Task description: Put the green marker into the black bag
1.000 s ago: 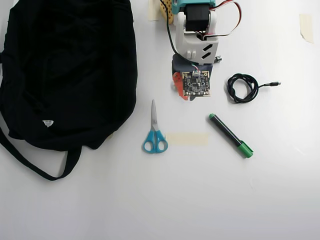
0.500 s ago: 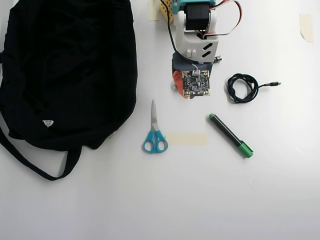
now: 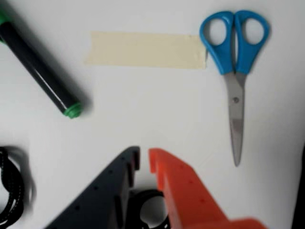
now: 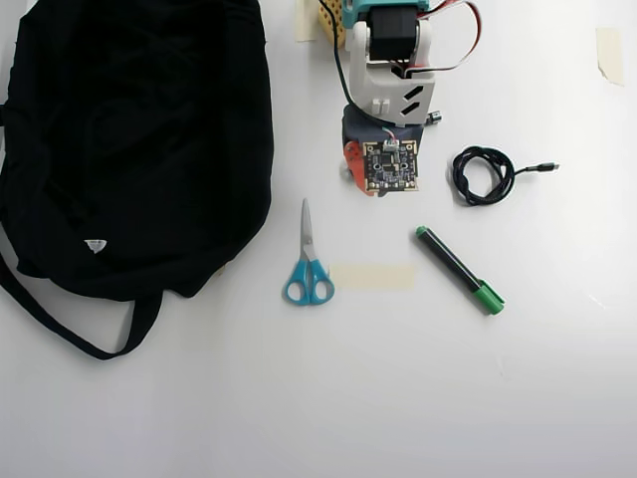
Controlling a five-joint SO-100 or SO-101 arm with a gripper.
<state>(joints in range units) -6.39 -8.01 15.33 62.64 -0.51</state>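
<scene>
end effector (image 3: pixel 144 161): you see it entering the wrist view from the bottom edge, one dark finger on the left and one orange finger (image 3: pixel 183 183) on the right. Tips sit nearly together with only a thin slit between them, nothing gripped. It hangs over a small black object on the table. In the overhead view it sits under the wrist board at top centre (image 4: pixel 360 177), mostly hidden by the arm.

green marker (image 4: pixel 459 270): lies flat on the table, lower right of centre in the overhead view, angled diagonally with the green cap at its lower right end and the small green tip at the upper left. In the wrist view (image 3: pixel 40 71) it is at the upper left, only the tip end and part of the barrel inside the frame. Well apart from the end effector, untouched.

black bag (image 4: pixel 129 139): fills the upper left of the overhead view, slumped flat, strap looping out at the lower left, small white tag on its lower part. Far from the marker, with the scissors between them.

scissors (image 4: pixel 308 264): blue handles, closed, blades pointing to the top of the overhead view, just right of the bag.

tape strip (image 4: pixel 372 277): beige, stuck to the table between scissors and marker.

cable (image 4: pixel 485 174): black coil, right of the arm, above the marker.

table (image 4: pixel 398 398): plain white.
</scene>
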